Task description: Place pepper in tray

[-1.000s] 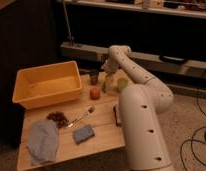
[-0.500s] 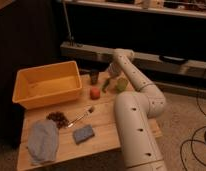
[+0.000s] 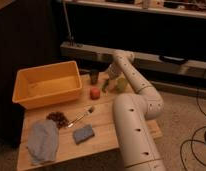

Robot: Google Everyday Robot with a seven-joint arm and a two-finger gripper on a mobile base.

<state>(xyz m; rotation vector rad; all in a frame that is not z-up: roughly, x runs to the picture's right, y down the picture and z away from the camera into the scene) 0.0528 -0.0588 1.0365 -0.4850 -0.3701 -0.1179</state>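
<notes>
The tray [image 3: 26, 89] is a large yellow-orange bin on the left of the wooden table, and nothing shows inside it. The pepper [image 3: 104, 86] is a small, slim, dark green shape just right of a round red-orange fruit [image 3: 95, 93]. My gripper [image 3: 109, 76] is at the end of the white arm, which reaches over the table's far right part. It is directly above the pepper and close to it. I cannot tell whether it holds the pepper; the pepper rests on the table.
A dark cup [image 3: 94, 76] stands left of the gripper and a pale green cup [image 3: 121, 84] right of it. Nearer the front lie a grey-blue cloth [image 3: 43, 142], a blue sponge [image 3: 83, 133], a thin utensil [image 3: 82, 117] and a dark brown pile [image 3: 58, 119]. A low shelf [image 3: 161, 60] runs behind the table.
The arm's thick lower links have swung left across the table's right side. The gripper end has shifted only slightly and stays near the cups. The objects on the table have not moved.
</notes>
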